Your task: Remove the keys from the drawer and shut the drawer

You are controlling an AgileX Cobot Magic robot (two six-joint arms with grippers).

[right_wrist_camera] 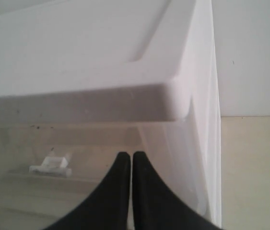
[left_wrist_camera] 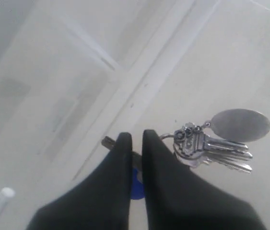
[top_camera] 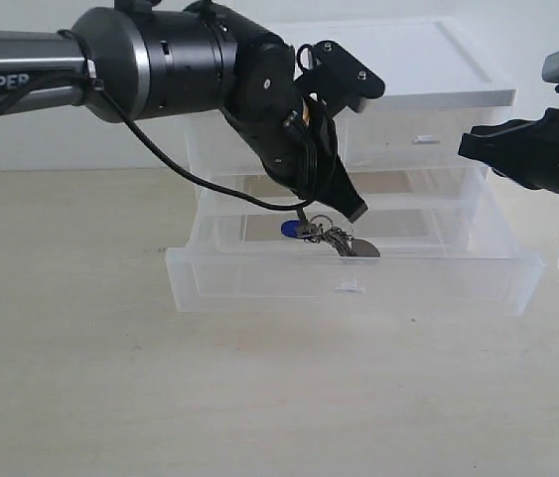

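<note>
The keys (top_camera: 331, 238) lie below my left gripper (top_camera: 349, 209), which is shut on nothing over the inside of the drawer (top_camera: 259, 281). The bunch sits below the drawer's front rim. The clear drawer stands pulled out, its white tab handle (top_camera: 347, 287) facing front. In the left wrist view the fingers (left_wrist_camera: 124, 143) are in front of a dark key, with the blue tag (left_wrist_camera: 135, 186) behind them and the silver keys (left_wrist_camera: 211, 147) and grey tag (left_wrist_camera: 240, 124) beside them. My right gripper (top_camera: 468, 145) is shut on nothing, near the cabinet's upper right.
The drawer belongs to a clear plastic cabinet with a white top (top_camera: 458, 75), also seen close up in the right wrist view as the white top (right_wrist_camera: 101, 96). An upper drawer's tab handle (right_wrist_camera: 51, 165) shows through the plastic. Pale tabletop (top_camera: 259, 397) spreads in front.
</note>
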